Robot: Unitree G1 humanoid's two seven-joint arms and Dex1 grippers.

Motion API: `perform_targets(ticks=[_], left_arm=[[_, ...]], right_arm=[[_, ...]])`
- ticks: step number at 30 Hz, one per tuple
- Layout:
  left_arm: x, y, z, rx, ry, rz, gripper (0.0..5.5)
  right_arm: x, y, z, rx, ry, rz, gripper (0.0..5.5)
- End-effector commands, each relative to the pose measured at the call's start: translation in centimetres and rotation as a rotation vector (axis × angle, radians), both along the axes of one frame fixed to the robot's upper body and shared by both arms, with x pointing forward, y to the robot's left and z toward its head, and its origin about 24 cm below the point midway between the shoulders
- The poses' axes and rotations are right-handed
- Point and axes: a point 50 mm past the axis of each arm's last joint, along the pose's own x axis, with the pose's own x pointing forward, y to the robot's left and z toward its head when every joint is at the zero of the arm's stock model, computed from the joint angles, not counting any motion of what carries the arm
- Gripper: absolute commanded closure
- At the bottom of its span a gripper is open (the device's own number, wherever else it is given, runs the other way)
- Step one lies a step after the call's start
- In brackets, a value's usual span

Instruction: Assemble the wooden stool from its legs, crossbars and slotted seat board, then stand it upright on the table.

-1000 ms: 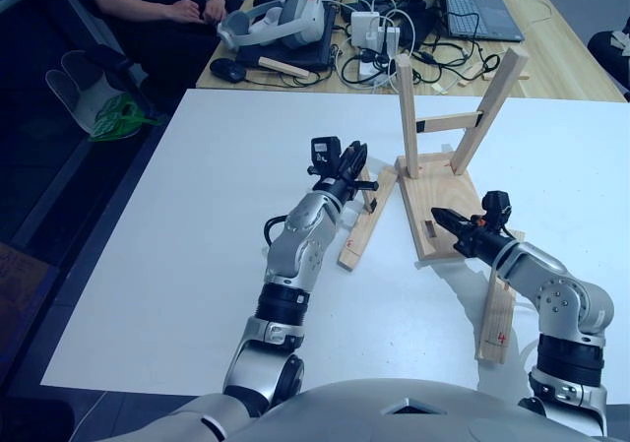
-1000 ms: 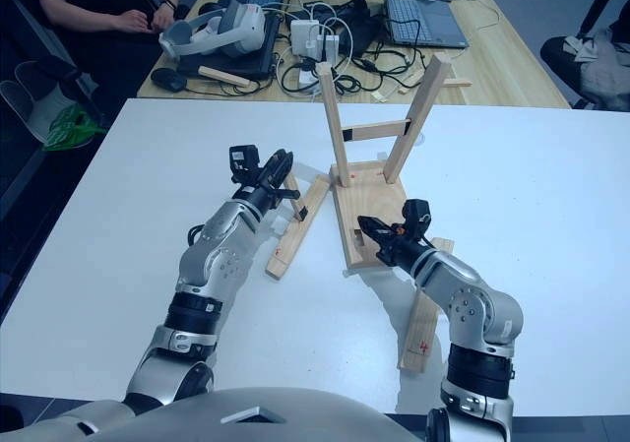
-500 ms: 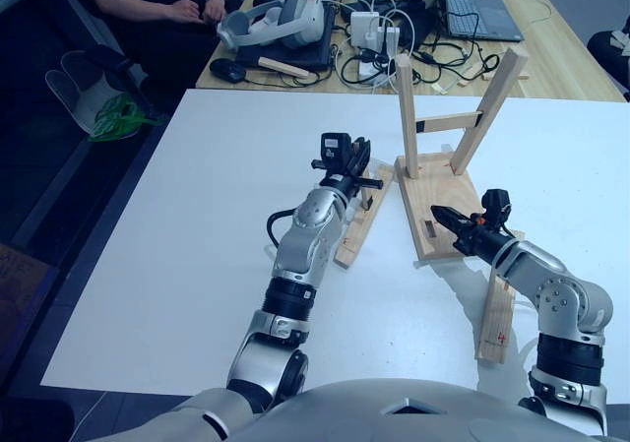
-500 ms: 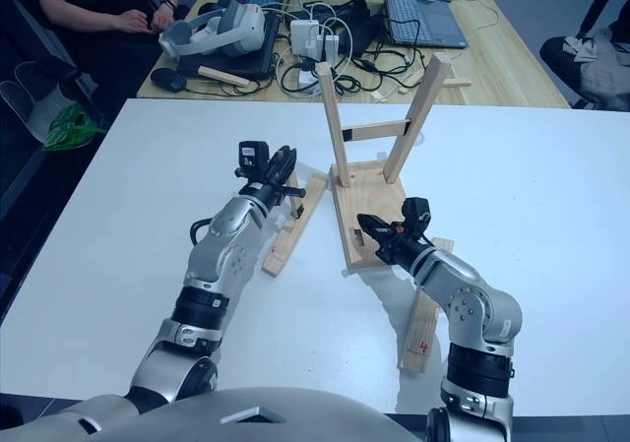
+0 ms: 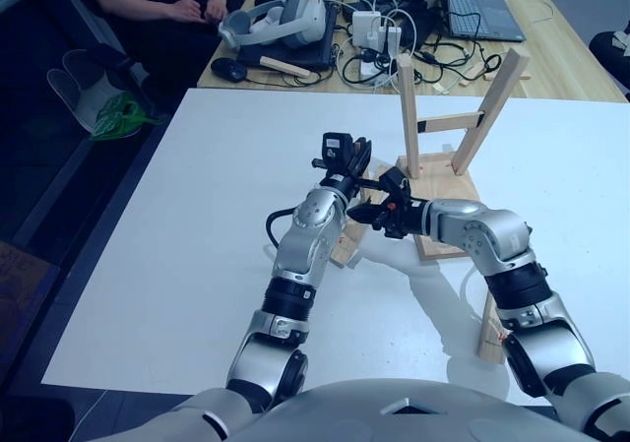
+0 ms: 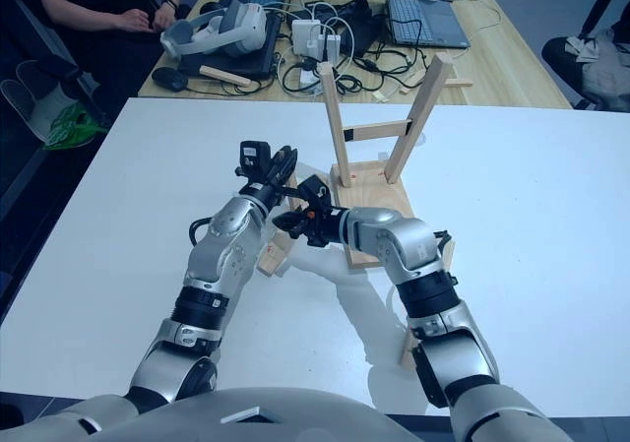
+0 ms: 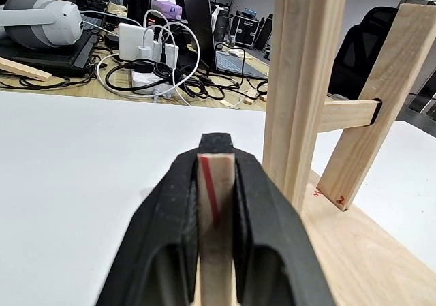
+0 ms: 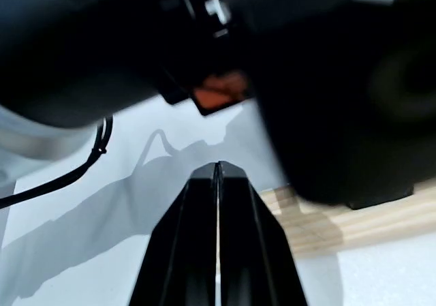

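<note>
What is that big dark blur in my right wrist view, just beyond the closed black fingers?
Observer: Most likely the left gripper; the head views show it close beside your right gripper.
Visitor: Is it holding anything?
Observer: Yes, the left wrist view shows it shut on a wooden crossbar.
Visitor: How far along is the stool?
Observer: Partly built: two upright legs joined by a crossbar stand on the seat board.
</note>
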Motion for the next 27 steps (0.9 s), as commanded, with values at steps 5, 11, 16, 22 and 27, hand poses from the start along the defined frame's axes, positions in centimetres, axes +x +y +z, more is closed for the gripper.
perform_targets(ticks=[5,11,16,22,27], left_arm=[[-0.2,-0.4,-1.1,0.038,0.076,0.013,5.07],[-0.2,-0.3,-1.3,0.05,0.113,0.024,5.07],[-0.2,-0.2,-1.3,0.049,0.135,0.032,5.07],[-0.5,0.1,-0.9,0.042,0.15,0.019,5.07],[-0.7,0.2,-0.7,0.06,0.155,0.01,5.08]], right_arm=[[0.6,1.3,-3.7,-0.073,0.026,-0.036,5.5],[1.6,1.8,-5.2,-0.137,0.05,-0.089,5.5],[3.1,2.0,-5.2,-0.155,0.038,-0.139,5.5],[4.6,2.2,-4.9,-0.175,0.02,-0.189,5.5],[5.6,1.8,-4.8,-0.213,-0.004,-0.251,5.5]])
